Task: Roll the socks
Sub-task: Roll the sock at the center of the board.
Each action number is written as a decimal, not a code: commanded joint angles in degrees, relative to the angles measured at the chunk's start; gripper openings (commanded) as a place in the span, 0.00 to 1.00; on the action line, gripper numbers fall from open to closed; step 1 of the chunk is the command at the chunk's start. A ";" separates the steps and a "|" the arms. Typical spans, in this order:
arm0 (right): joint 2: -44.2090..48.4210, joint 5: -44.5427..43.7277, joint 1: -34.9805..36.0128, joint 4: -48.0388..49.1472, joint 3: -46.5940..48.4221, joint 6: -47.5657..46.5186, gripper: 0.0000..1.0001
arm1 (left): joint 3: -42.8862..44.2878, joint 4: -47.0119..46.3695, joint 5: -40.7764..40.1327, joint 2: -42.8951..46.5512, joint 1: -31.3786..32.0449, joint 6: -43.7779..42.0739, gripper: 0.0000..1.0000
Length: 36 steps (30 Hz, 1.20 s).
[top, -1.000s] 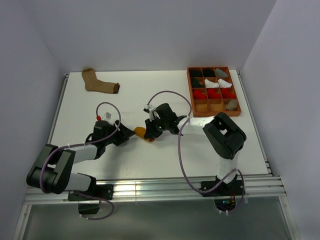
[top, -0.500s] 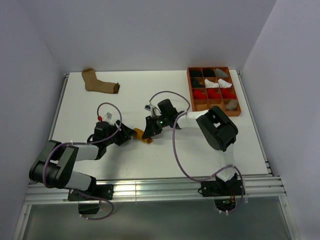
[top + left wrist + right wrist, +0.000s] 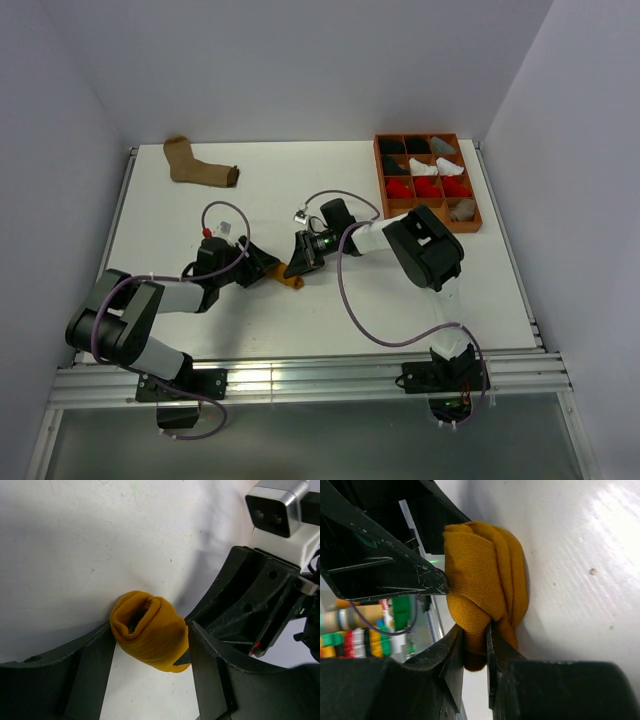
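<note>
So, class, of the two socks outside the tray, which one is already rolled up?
The mustard yellow sock, in the middle: it is wound into a bundle, while the brown sock at the far left lies flat and unrolled.

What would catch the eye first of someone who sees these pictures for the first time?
The rolled mustard sock in the middle of the scene draws the eye: the left tool's open fingers stand around it and the right tool pinches one fold. Next come the orange tray at the far right, holding red, white, black and grey bundles, and a brown sock lying flat at the far left.
</note>
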<state>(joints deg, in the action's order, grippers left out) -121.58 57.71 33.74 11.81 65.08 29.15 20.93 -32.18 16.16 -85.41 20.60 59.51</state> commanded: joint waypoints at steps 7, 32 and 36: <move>-6.03 0.03 -2.18 -3.63 1.01 4.96 0.00 | 1.57 4.14 -3.42 -3.89 1.02 -0.01 0.62; 20.93 -39.75 2.20 -10.23 -6.36 -13.14 0.60 | 12.73 28.83 -13.44 -5.65 5.94 -3.34 0.41; 24.89 -52.07 7.47 -9.80 -7.51 -18.15 0.62 | 15.71 32.00 -14.32 -6.44 6.73 -4.22 0.41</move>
<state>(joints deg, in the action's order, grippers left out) -100.29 19.40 37.76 1.21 58.33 16.97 35.92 -11.27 5.96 -90.59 26.57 59.13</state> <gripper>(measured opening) 0.618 0.420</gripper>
